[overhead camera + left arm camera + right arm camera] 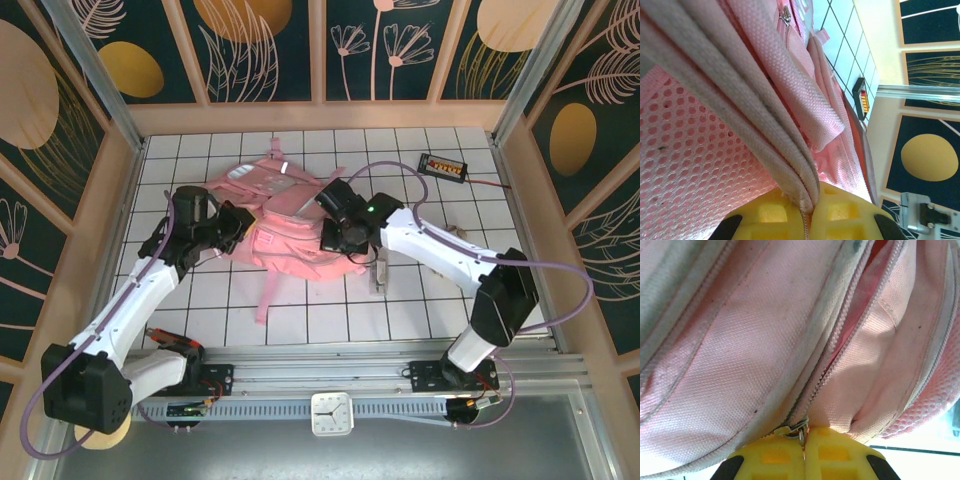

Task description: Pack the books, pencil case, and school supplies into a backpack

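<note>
1. A white tiled table (450,300) sits inside a booth of dark panels painted with gold ovals and pale leaf outlines.
2. The pink backpack (285,225) lies slumped in the middle of the table towards the back wall, with a pink strap (268,290) trailing towards the arms.
3. The left gripper (240,225) is at the backpack's left side. Its wrist camera shows the yellow fingers (770,215) clamped together on a grey-white trim edge (740,100) that runs between pink mesh (685,165) and woven pink webbing.
4. The right gripper (325,225) is on the backpack's right upper side. From its wrist, the yellow fingers (775,455) are pinched on the metal zip pull (792,429) (the pull sits right at the fingertips).
5. Above that pull the zip (860,325) gapes, its two rows of teeth apart with pink lining showing between them.
6. A small black device (443,166) with orange dots rests near the back right corner, well apart from the backpack, with a wire leading off it.
7. A white clock (331,413) sits on the rail between the two arm bases.
</note>
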Robot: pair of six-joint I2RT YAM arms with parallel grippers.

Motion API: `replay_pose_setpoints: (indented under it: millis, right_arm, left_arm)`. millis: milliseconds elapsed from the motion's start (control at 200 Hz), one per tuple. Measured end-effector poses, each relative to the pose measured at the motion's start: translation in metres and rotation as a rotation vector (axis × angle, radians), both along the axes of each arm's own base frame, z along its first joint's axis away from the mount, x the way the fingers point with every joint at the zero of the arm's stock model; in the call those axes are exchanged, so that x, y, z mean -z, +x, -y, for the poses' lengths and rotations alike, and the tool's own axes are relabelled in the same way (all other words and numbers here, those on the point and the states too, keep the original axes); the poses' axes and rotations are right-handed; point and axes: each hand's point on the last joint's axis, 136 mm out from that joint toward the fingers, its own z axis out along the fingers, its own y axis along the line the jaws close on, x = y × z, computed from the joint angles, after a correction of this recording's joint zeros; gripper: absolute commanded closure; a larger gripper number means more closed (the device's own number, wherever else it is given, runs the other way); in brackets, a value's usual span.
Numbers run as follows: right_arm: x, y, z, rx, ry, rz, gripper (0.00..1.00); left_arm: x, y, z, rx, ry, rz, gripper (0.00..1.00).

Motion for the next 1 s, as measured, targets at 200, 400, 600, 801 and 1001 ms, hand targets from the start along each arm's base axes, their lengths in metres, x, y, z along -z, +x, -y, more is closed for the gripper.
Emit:
replay_pose_setpoints:
  millis: [200, 400, 600, 801, 1001]
  right_arm:
    - [-0.024, -0.012, -0.016, -0.075, 0.036, 0.029, 1.00]
    - [-0.039, -0.027, -0.039, -0.115, 0.119, 0.001, 1.00]
    - [-0.048, -0.038, -0.068, -0.170, 0.194, -0.049, 1.00]
    - [-0.062, -0.040, -0.090, -0.217, 0.253, -0.065, 1.00]
    - [-0.066, -0.044, -0.096, -0.251, 0.283, -0.073, 1.00]
  left_arm:
    - [-0.008, -0.006, -0.010, 0.012, 0.042, 0.050, 0.41]
    - [-0.028, -0.025, -0.009, 0.065, 0.041, 0.106, 0.01]
    - [-0.062, -0.061, 0.014, 0.138, -0.044, 0.177, 0.01]
    - [-0.059, -0.090, 0.043, 0.174, -0.133, 0.107, 0.01]
    - [-0.026, -0.098, 0.042, 0.081, -0.186, -0.012, 0.01]
